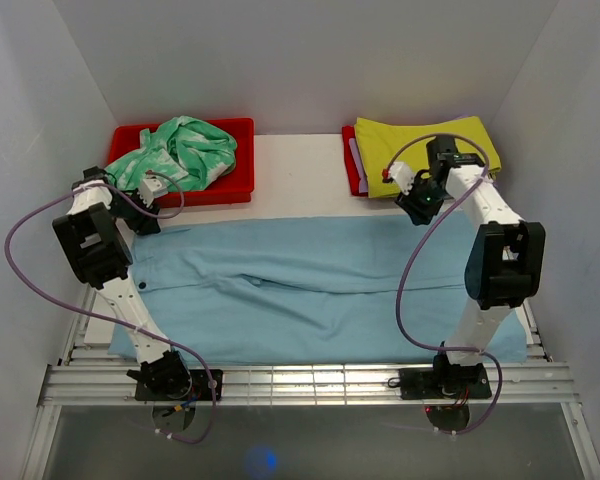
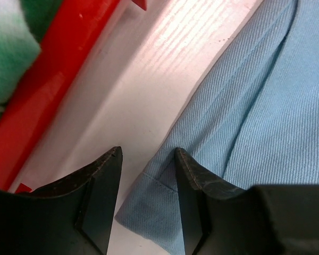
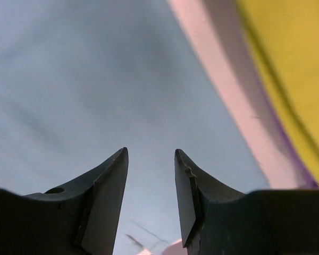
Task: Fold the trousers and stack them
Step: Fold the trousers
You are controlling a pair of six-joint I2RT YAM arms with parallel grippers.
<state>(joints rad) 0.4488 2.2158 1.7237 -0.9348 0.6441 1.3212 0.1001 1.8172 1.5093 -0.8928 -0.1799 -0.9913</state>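
The light blue trousers [image 1: 320,290] lie spread flat across the table, legs running left to right. My left gripper [image 1: 142,218] is down at their far left corner. In the left wrist view it [image 2: 149,154] is open, and the hemmed corner of the trousers [image 2: 255,106] lies flat on the table between its fingers, which are not closed on it. My right gripper [image 1: 420,205] hovers at the trousers' far edge on the right side. In the right wrist view it [image 3: 150,151] is open with nothing between its fingers, only blurred blue cloth [image 3: 95,79] below.
A red bin [image 1: 235,185] at the back left holds a green-and-white patterned garment [image 1: 180,150]; its wall [image 2: 48,90] runs close beside the left gripper. A folded yellow-green cloth [image 1: 420,140] lies at the back right, seen again [image 3: 292,69] beside the right gripper. White walls surround the table [image 1: 300,165].
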